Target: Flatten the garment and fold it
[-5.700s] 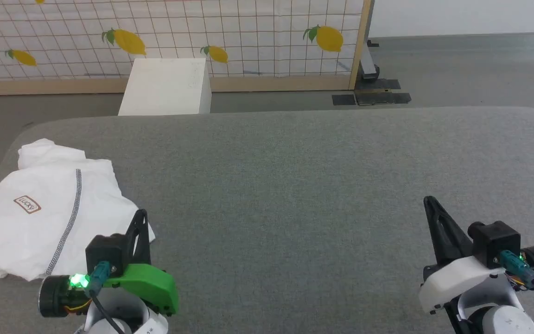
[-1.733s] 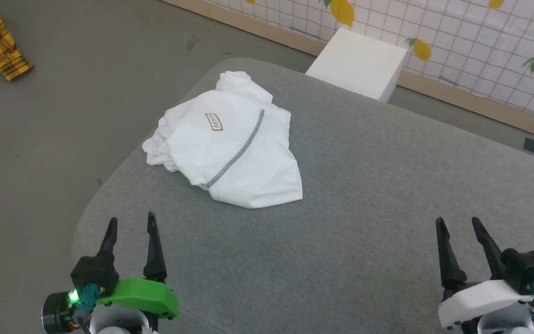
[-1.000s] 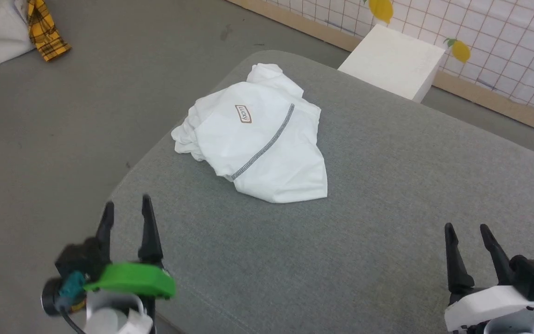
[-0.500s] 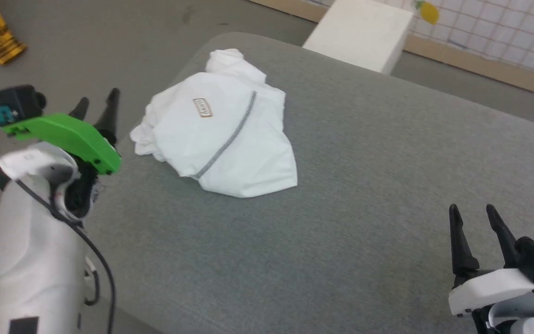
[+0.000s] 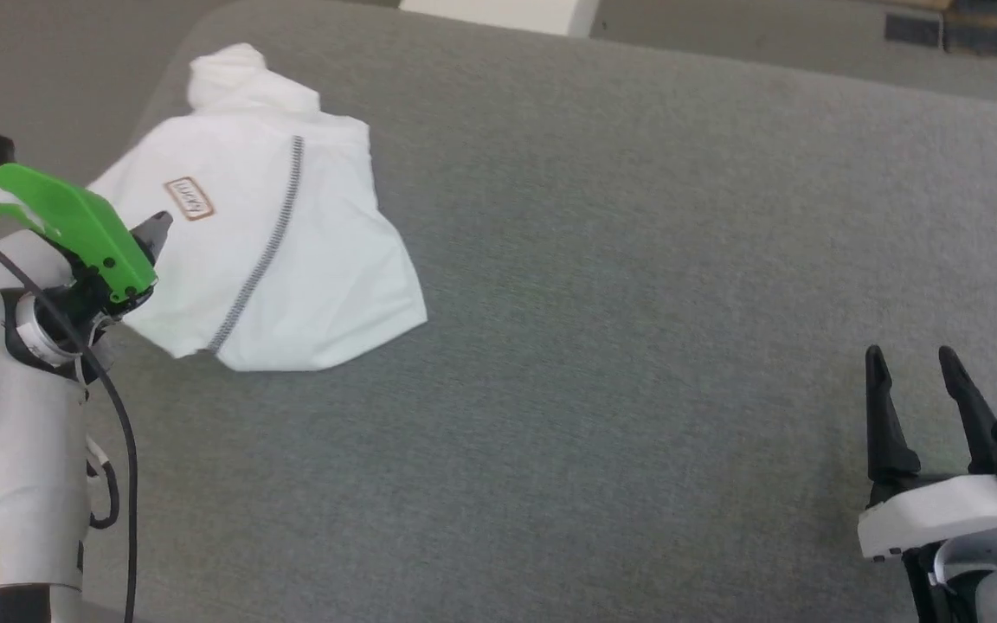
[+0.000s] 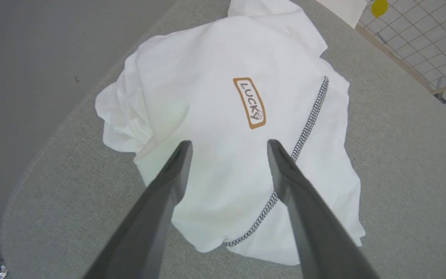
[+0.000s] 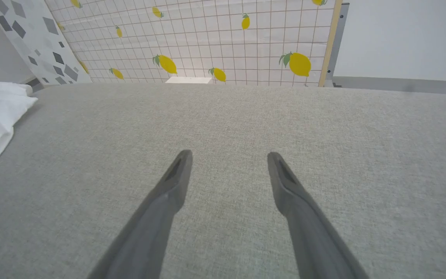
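**Head view.** The garment [image 5: 273, 251], white and rumpled, lies bunched near the far left corner of the grey fabric counter [image 5: 637, 346].

**Left wrist view.** My left hand [image 6: 227, 145] is poised over the garment, fingers spread wide and holding nothing. The tips frame the cloth just below the "LUCKY" patch [image 6: 249, 102], and the zigzag seam stitching [image 6: 308, 120] passes beside one finger. I cannot tell whether the tips touch the fabric.

**Right side.** My right hand [image 5: 911, 355] sits at the lower right, well apart from the garment, likewise spread and empty over bare counter. In the right wrist view a white box [image 7: 188, 80] and a lemon-print screen [image 7: 207, 38] stand beyond the counter's far edge.
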